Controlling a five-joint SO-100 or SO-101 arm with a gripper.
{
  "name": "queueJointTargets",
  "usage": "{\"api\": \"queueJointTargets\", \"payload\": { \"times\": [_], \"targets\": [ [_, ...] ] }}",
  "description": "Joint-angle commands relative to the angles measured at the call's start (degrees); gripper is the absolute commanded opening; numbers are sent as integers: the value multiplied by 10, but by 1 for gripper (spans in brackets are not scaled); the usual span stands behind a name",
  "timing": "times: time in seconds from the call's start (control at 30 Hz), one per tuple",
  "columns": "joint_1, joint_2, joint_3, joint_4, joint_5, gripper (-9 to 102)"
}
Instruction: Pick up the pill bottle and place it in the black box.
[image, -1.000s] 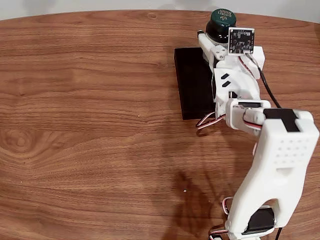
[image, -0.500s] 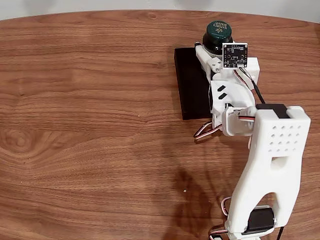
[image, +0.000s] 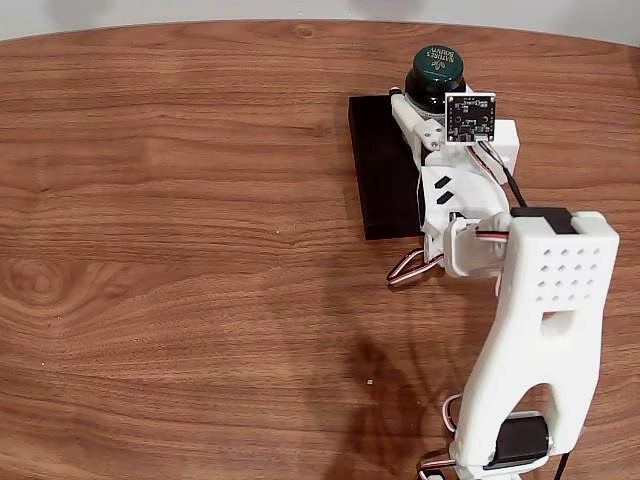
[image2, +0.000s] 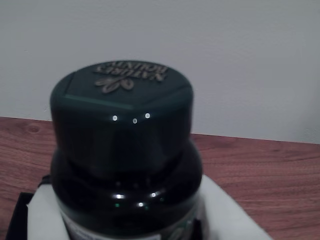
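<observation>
The pill bottle (image: 437, 72) is dark green with a screw cap bearing pale print, and it stands upright in the grip. In the wrist view the pill bottle (image2: 122, 150) takes up the centre, with white fingers (image2: 227, 212) pressed against both sides of its lower body. My gripper (image: 426, 100) is shut on it, at the far right corner of the black box (image: 383, 165). That box is a shallow matte black tray, and the arm hides its right part. A corner of the black box (image2: 17, 220) shows at the lower left of the wrist view.
The white arm (image: 545, 310) runs from the lower right of the fixed view up over the box. A small black circuit board (image: 470, 117) rides on the wrist. The curved far edge of the wooden table (image: 200, 200) lies just beyond the bottle.
The gripper and the held bottle have shifted a little left and nearer, toward the box's far right corner. The last half second brought almost no movement.
</observation>
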Motion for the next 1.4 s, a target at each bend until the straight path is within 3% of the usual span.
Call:
{"api": "queueJointTargets", "payload": {
  "times": [0.0, 0.3, 0.5, 0.7, 1.37],
  "targets": [
    [-7, 10, -1, -27, 10, 14],
    [-12, 10, 7, -27, 13, 18],
    [-20, 12, 24, -26, 30, 35],
    [-29, 32, 47, -26, 33, 44],
    [-29, 185, 174, -3, 20, 47]
  ]
}}
